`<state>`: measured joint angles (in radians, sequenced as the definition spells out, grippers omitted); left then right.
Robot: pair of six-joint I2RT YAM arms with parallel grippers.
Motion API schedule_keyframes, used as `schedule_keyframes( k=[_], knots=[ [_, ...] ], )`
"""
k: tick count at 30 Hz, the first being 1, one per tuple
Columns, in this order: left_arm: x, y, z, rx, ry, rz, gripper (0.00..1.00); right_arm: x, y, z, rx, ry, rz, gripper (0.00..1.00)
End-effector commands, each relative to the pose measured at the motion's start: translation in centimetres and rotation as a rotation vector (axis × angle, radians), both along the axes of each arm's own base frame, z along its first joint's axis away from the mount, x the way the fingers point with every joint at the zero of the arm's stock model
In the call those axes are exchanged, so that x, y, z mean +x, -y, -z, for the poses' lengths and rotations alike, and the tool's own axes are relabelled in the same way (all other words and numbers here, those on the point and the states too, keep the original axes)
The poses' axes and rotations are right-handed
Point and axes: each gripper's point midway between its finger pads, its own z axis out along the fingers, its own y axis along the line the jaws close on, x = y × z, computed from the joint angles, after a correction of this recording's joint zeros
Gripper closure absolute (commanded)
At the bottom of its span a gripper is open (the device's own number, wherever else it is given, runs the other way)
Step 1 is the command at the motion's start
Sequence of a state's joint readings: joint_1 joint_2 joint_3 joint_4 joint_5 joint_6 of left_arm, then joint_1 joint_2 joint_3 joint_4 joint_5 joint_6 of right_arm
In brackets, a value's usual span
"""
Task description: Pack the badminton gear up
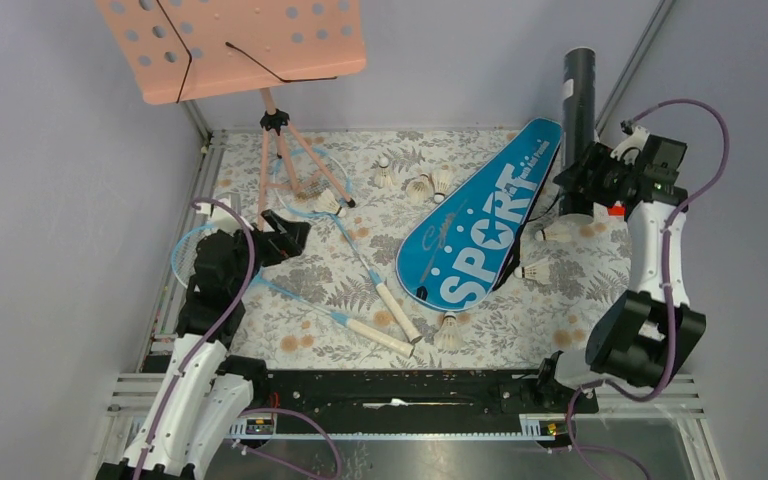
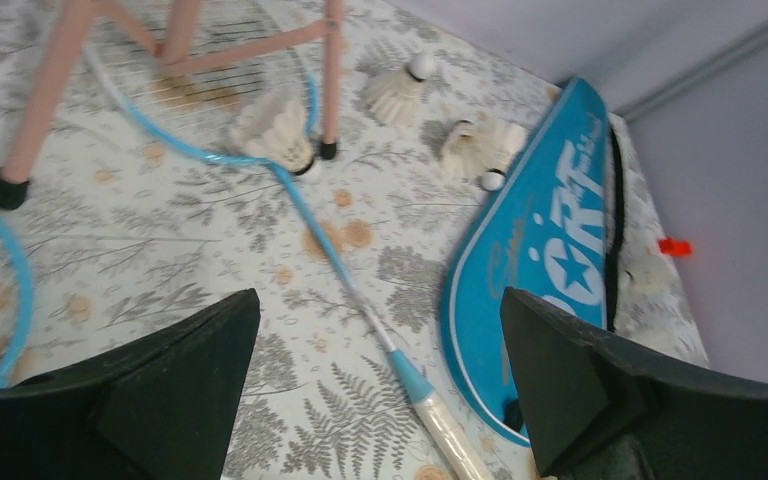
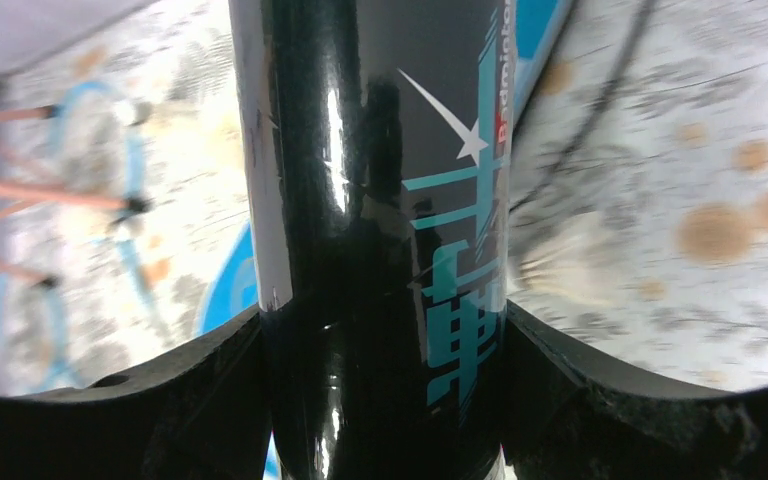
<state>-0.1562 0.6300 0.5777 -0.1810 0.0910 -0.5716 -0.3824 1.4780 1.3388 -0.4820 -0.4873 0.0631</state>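
The dark tube (image 1: pixel 577 95) is held up off the table at the back right. My right gripper (image 1: pixel 582 188) is shut on its lower part; in the right wrist view the tube (image 3: pixel 380 200) fills the gap between both fingers of the gripper (image 3: pixel 382 390). The blue "SPORT" bag (image 1: pixel 482 218) lies flat at mid-table. Two light-blue rackets lie on the left, cream handles (image 1: pixel 400 318) pointing near. My left gripper (image 1: pixel 285 235) is open and empty above the racket heads; in its wrist view (image 2: pixel 380 390) a racket shaft (image 2: pixel 345 270) runs below. Several white shuttlecocks (image 1: pixel 420 187) lie scattered.
The pink music stand (image 1: pixel 230 45) on its tripod (image 1: pixel 278 150) stands at the back left, its legs over one racket head (image 1: pixel 305 180). Walls close the left, back and right. More shuttlecocks lie by the bag's right edge (image 1: pixel 535 270) and near its tip (image 1: pixel 448 333).
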Motion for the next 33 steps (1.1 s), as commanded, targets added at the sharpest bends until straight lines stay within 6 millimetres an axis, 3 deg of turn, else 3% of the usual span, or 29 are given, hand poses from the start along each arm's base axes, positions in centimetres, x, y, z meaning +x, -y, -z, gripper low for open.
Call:
schedule_keyframes(
  k=[1, 5, 8, 10, 14, 20, 23, 26, 31, 33],
  knots=[
    [-1.4, 4.2, -4.0, -0.019, 0.187, 0.271, 0.01, -3.2, -8.5, -3.5, 0.301, 0.086, -0.204, 0.74],
    [-3.5, 7.5, -7.3, 0.050, 0.362, 0.492, 0.01, -8.2, -14.5, -1.5, 0.230, -0.020, -0.288, 0.75],
    [-5.7, 10.0, -8.4, 0.187, 0.505, 0.679, 0.01, -12.7, -19.0, 0.0, 0.288, -0.059, -0.384, 0.77],
    [-7.8, 12.1, -8.8, 0.305, 0.638, 0.844, 0.01, -14.9, -20.7, 0.9, 0.347, -0.037, -0.406, 0.77],
    [-10.6, 15.3, -9.2, 0.619, 0.946, 1.055, 0.01, -19.3, -22.7, 1.2, 0.440, -0.087, -0.499, 0.77],
    [-13.1, 19.5, -8.5, 0.935, 1.171, 1.360, 0.01, -23.8, -24.5, 1.1, 0.461, -0.218, -0.648, 0.77],
    [-12.2, 20.5, -6.3, 1.087, 1.119, 1.475, 0.01, -25.5, -24.8, 1.8, 0.443, -0.297, -0.690, 0.77],
    [-11.3, 20.9, -5.5, 1.179, 1.128, 1.506, 0.01, -26.7, -24.8, 2.5, 0.402, -0.355, -0.711, 0.77],
    [-11.2, 21.7, -3.7, 1.229, 1.186, 1.563, 0.01, -28.0, -26.8, 1.2, 0.418, -0.380, -0.835, 0.77],
    [-10.7, 22.8, -4.6, 1.172, 1.142, 1.526, 0.01, -28.6, -27.6, 0.6, 0.411, -0.390, -0.886, 0.77]
  ],
)
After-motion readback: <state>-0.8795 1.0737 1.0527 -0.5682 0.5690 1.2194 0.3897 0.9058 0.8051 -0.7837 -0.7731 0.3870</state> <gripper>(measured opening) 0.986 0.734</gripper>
